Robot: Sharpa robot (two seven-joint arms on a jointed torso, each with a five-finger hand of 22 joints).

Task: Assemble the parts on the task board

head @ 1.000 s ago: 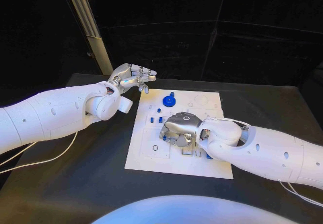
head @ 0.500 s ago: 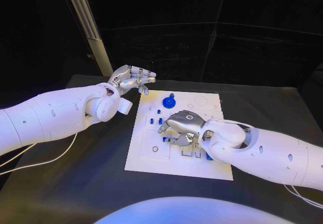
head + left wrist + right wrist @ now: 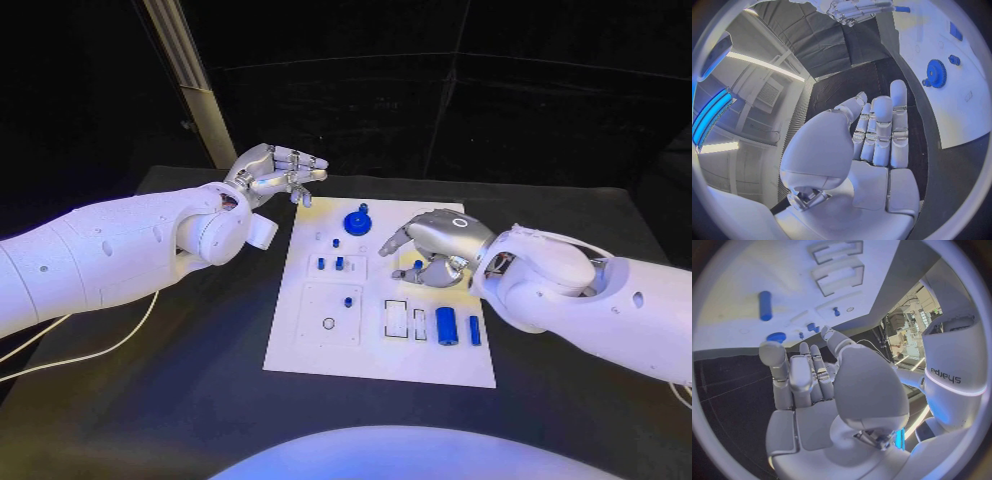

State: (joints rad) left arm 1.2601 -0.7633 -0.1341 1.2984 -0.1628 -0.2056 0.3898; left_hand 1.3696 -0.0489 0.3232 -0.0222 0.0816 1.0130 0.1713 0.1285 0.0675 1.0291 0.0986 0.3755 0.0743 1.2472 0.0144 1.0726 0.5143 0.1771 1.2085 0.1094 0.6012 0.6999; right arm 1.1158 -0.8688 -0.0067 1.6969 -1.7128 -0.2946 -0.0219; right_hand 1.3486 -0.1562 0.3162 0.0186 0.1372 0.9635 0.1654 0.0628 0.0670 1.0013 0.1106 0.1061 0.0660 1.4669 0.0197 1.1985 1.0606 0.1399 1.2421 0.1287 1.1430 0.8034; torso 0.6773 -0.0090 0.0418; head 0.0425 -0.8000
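Beyond the board's far left corner, over the black table (image 3: 173, 400), the left hand (image 3: 277, 170) hovers with its fingers loosely curled and apart, holding nothing. At the table's middle lies the white task board (image 3: 310, 350), with a blue gear (image 3: 358, 219) near its far edge, small blue pegs (image 3: 330, 263) below it, and two blue cylinders (image 3: 457, 327) lying side by side toward its near right. Over the board's right part the right hand (image 3: 436, 245) hangs empty, fingers apart and pointing left and slantingly down.
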